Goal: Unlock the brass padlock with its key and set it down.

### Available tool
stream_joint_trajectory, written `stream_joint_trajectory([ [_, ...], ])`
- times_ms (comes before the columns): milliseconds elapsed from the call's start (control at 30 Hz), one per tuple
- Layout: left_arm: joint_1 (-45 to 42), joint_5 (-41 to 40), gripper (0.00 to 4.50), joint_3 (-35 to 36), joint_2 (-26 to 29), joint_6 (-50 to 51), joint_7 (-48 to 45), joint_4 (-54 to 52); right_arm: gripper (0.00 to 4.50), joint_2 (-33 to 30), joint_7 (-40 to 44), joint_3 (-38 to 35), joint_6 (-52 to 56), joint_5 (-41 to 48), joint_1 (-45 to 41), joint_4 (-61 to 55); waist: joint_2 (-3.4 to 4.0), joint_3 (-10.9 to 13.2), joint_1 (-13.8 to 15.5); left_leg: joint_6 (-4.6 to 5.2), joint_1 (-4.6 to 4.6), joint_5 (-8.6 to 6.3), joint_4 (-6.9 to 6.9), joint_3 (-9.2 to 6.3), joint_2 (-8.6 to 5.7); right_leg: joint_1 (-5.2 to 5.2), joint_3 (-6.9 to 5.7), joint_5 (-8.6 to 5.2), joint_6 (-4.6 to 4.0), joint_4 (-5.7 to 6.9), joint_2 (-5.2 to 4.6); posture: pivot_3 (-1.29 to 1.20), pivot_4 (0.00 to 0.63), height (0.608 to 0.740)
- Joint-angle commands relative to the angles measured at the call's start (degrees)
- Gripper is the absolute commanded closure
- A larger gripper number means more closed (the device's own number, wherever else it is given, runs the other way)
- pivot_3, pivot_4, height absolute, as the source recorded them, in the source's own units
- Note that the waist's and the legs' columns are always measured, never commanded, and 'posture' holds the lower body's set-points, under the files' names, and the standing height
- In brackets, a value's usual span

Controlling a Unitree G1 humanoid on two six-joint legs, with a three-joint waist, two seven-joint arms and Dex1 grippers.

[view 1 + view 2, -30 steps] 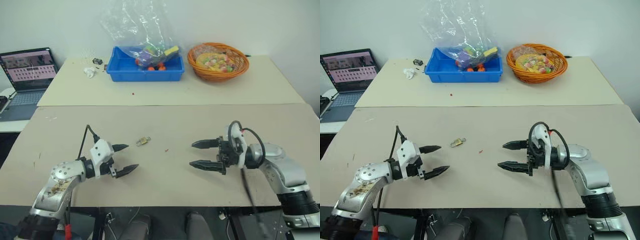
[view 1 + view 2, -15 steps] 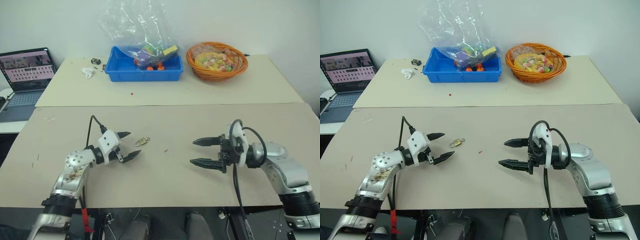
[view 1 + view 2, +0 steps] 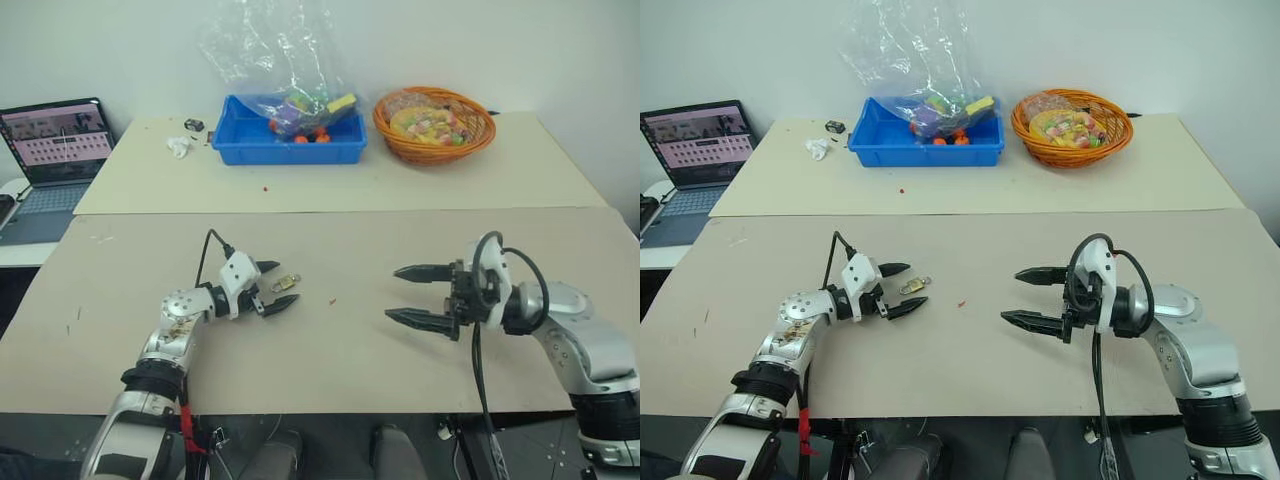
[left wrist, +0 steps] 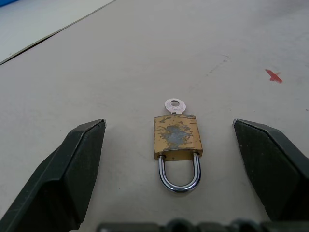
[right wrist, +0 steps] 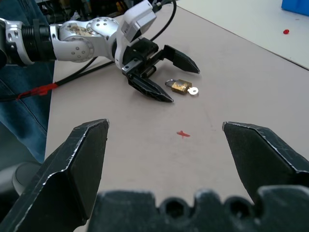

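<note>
Your left wrist view shows the key seated in the brass padlock, lying flat on the table; the head views blur it. The left gripper is spread wide, fingers flanking the padlock, untouching. The right gripper is spread, empty. The blue bin holds toys, the basket candy

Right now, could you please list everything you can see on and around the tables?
brass padlock: one, gold, near table, between the left pincer's open fingers
key: one, silvery, sticking out of the padlock's base
blue bin: one, far table, holding toys and a clear bag
orange basket: one, far table, right of the bin
laptop: one, open, far left
left pincer: black, open around the padlock
right pincer: black, open, above the near table
</note>
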Motion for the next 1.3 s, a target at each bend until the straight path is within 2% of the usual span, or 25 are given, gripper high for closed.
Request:
stream_joint_trajectory([
  [33, 3.68, 1.17, 0.00, -1.16, 1.25, 2.45, -0.54, -3.55, 0.06, -0.31, -1.56, -2.40, 0.52, 1.63, 0.07, -3.08, 0.00, 0.00, -0.04, 0.00, 0.00, 0.00, 0.00, 0.00, 0.00, 0.00, 0.00, 0.00, 0.00, 0.00, 0.00, 0.00, 0.150, 0.740],
  [167, 7.03, 0.42, 0.00, -0.48, 3.19, 5.14, -0.90, -9.71, 0.06, -0.11, -2.65, -2.63, 0.66, 1.97, 0.14, -3.57, 0.00, 0.00, -0.38, 0.01, -0.03, -0.02, -0.04, 0.06, 0.03, -0.15, 0.05, 0.00, 0.01, 0.00, 0.04, 0.00, 0.150, 0.740],
  [367, 7.90, 0.47, 0.00, 0.21, 3.97, 8.49, 0.33, -12.76, 0.06, 0.65, -3.80, -1.79, 0.30, 1.65, -0.58, -3.12, 0.00, 0.00, -0.30, 0.00, -0.05, -0.02, -0.04, 0.15, 0.04, -0.25, 0.08, 0.00, 0.00, 0.07, 0.04, 0.00, 0.150, 0.740],
  [933, 7.48, -0.31, 0.00, 1.25, 3.63, 11.81, 2.55, -13.48, 0.06, 1.45, -5.12, -1.47, 0.58, 1.54, -1.95, -2.75, 0.00, 0.00, -0.30, 0.00, -0.04, -0.02, -0.04, 0.20, 0.06, -0.27, 0.13, 0.00, 0.00, 0.10, 0.06, 0.00, 0.150, 0.740],
  [1300, 4.64, 0.57, 0.00, 0.19, 1.23, 10.62, 4.87, -10.53, 0.06, 1.31, -5.44, -1.68, 0.80, 1.65, -1.29, -2.73, 0.00, 0.00, -0.07, 0.00, -0.06, -0.02, -0.04, 0.21, 0.05, -0.27, 0.14, 0.00, 0.00, 0.08, 0.06, 0.00, 0.150, 0.740],
])
